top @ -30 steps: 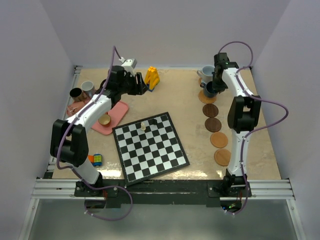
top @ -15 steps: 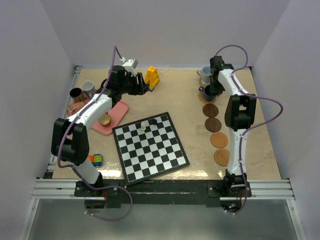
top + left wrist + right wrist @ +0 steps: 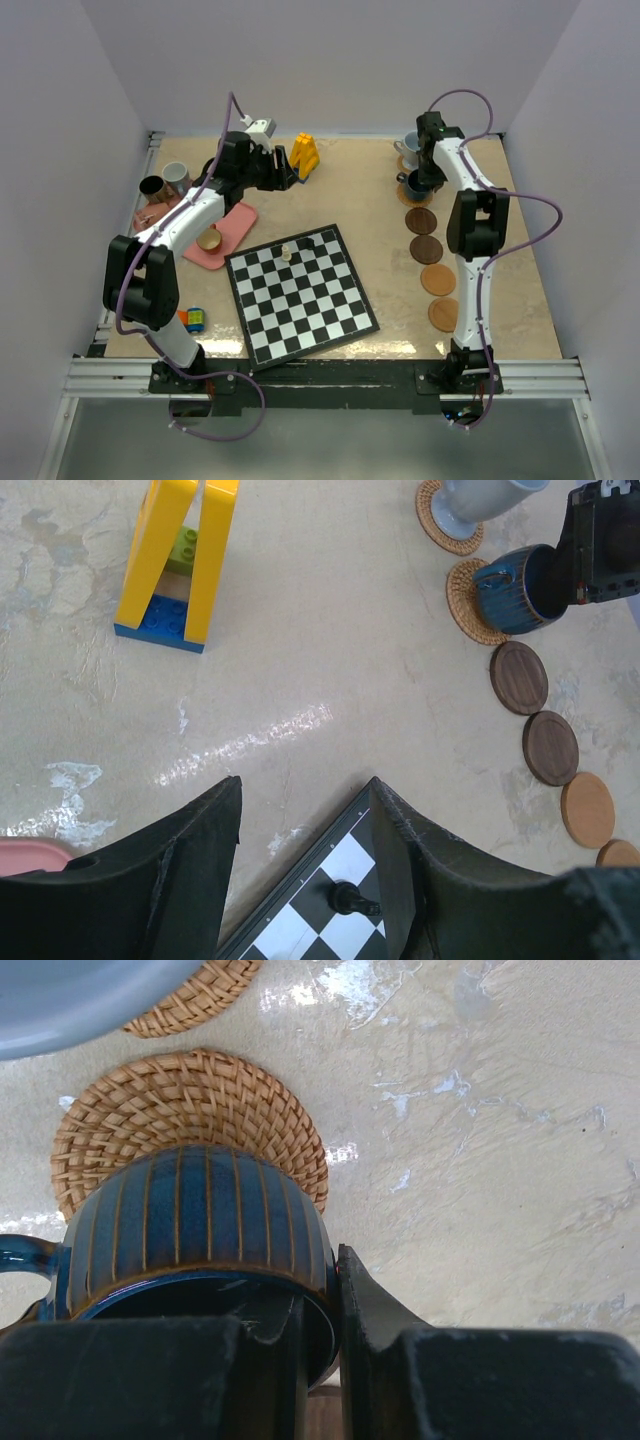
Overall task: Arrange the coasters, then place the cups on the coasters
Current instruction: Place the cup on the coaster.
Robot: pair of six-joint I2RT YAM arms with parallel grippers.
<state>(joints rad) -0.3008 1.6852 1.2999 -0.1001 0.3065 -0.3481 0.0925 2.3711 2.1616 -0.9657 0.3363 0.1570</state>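
Entry: dark teal cup (image 3: 190, 1220), rim pinched by right gripper (image 3: 325, 1310), sat partly over woven coaster (image 3: 190, 1100); placing step, apparently needing centring, then release; left gripper (image 3: 305, 850) gaped empty.

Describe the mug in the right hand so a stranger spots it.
At the table's far right corner the coaster row ends. Beside the pale mug, over a woven coaster, is the dark teal mug: ribbed, rim pinched by the right hand.

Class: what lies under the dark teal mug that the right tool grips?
A woven coaster lies under the dark teal mug, and only part of it shows. The rest is covered by the mug, so whether the two touch cannot be seen.
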